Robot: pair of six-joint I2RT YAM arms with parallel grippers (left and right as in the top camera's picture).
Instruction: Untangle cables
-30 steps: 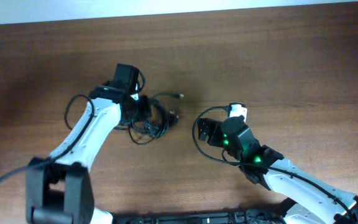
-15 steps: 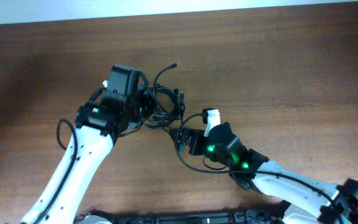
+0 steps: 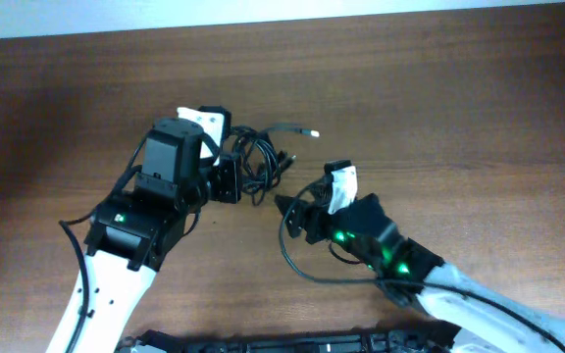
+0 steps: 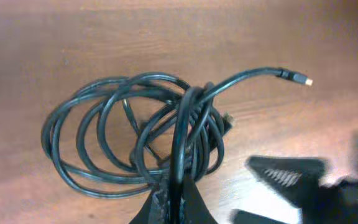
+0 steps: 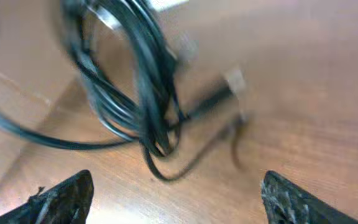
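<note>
A tangled bundle of black cables point(image 3: 260, 164) hangs in coils above the brown table. My left gripper point(image 3: 226, 178) is shut on strands of the bundle point(image 4: 176, 143) and holds it up. One cable end with a plug point(image 3: 311, 130) sticks out to the right, also in the left wrist view point(image 4: 294, 77). My right gripper point(image 3: 292, 211) is open and empty, just right of and below the bundle. The right wrist view shows the coils point(image 5: 145, 81) ahead of its wide-spread fingers point(image 5: 173, 196), blurred.
The wooden table point(image 3: 459, 108) stretches to the right and back. A white wall edge runs along the top point(image 3: 263, 12). Both arms' own black cables loop near their wrists point(image 3: 297, 260).
My left gripper has lifted the bundle and moved it up and slightly back. The right gripper has moved left toward the bundle, and the plug end has swung out to the right.
</note>
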